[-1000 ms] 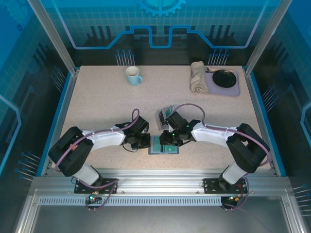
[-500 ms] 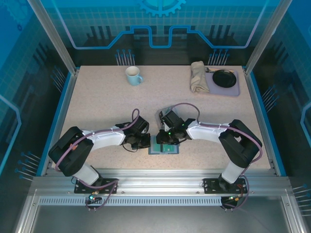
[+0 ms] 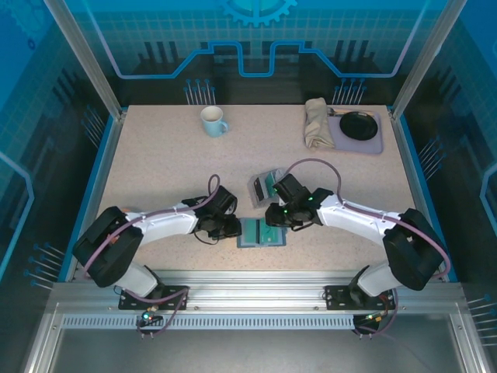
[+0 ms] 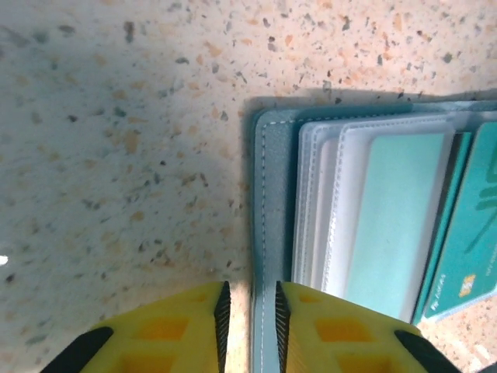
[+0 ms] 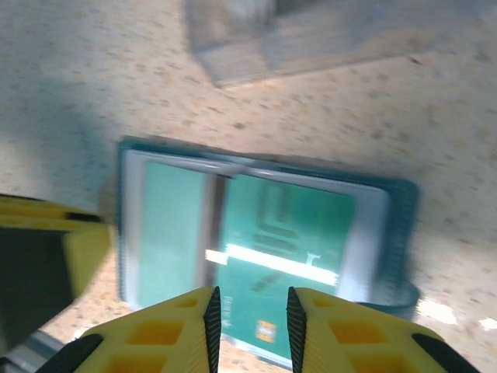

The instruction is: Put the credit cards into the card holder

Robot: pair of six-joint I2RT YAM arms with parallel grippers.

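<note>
Right gripper point(image 5: 250, 307) raised above right half of card holder point(image 3: 262, 231), jaws narrowly apart. Left gripper point(image 4: 250, 299) slightly parted at holder's left edge. Holder open between both, long axis left-right. Green card point(image 4: 470, 225) lies within right side, right arm nearer.

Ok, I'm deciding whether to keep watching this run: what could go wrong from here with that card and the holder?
1. The green card lies inside the edges of the card holder, so it looks seated but might slip back out.
2. The left gripper sits at the holder's cover edge with jaws slightly apart. If it isn't pinning the cover, a push from the right gripper, open above the card, could slide the holder.
</note>
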